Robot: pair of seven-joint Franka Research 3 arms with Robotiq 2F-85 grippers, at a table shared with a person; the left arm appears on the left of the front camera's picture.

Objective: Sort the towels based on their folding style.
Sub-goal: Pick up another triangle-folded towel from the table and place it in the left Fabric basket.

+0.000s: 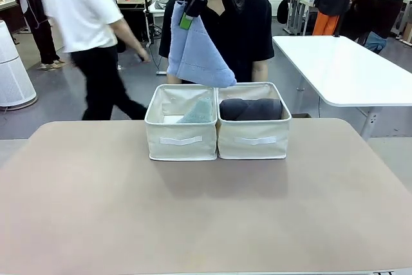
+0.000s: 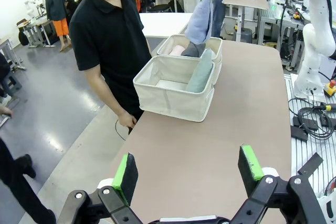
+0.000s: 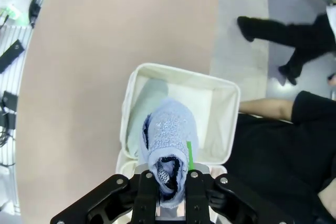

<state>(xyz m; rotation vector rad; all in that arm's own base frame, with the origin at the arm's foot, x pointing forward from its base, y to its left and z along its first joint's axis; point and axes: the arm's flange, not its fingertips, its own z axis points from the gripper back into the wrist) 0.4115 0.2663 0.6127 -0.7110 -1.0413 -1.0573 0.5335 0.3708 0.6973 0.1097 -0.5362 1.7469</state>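
A periwinkle blue towel [image 1: 194,53] hangs in the air above the two cream bins, with my right gripper [image 1: 193,1] shut on its top corner. In the right wrist view the blue towel [image 3: 168,142] dangles from the gripper [image 3: 169,182] over the left bin [image 3: 178,73], where a light teal towel [image 3: 143,109] leans. The teal towel [image 1: 198,113] stands in the left bin [image 1: 180,141]; a dark grey rolled towel [image 1: 251,109] lies in the right bin [image 1: 255,141]. A pink towel [image 2: 177,51] shows beside the grey one. My left gripper [image 2: 188,169] is open, high over the table's near end.
A person in a black shirt [image 1: 248,30] stands right behind the bins, one hand [image 2: 126,120] at the table edge. Another person [image 1: 90,37] walks past at back left. A white table [image 1: 347,69] stands at back right.
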